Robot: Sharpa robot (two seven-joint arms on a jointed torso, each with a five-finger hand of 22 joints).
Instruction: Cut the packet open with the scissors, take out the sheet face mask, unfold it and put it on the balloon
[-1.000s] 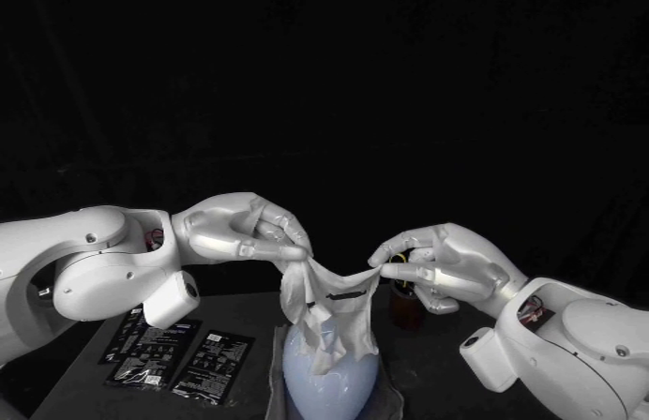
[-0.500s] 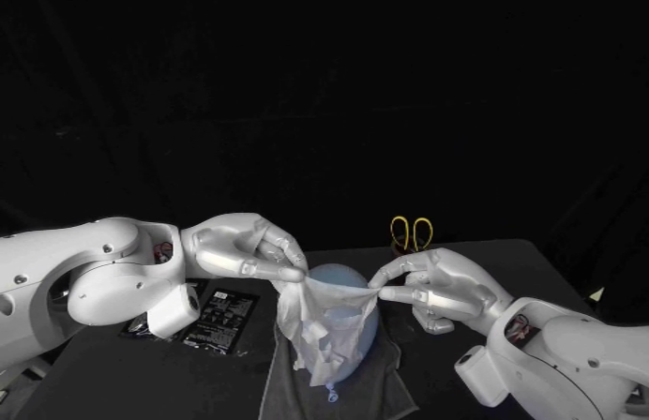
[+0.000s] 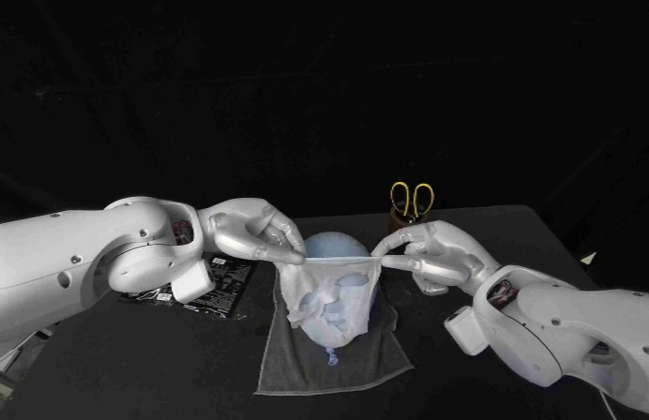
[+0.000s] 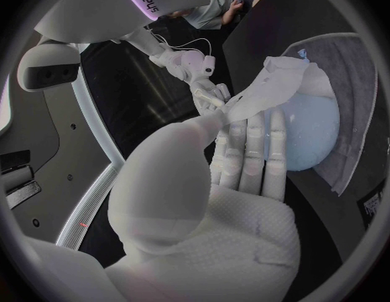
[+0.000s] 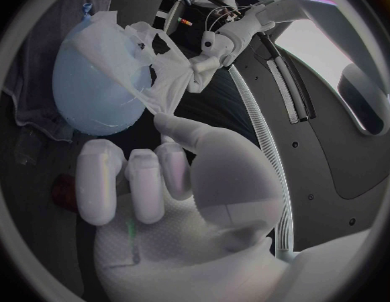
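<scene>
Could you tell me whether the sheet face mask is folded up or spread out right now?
Spread out: the white sheet face mask is stretched between the left hand and right hand, hanging over the pale blue balloon.

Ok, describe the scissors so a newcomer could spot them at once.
Start at the black table; go to its far edge, just behind the right hand. There the scissors stand handles-up in a dark holder; their yellow loop handles set them apart from the pale balloon and white mask nearby.
</scene>
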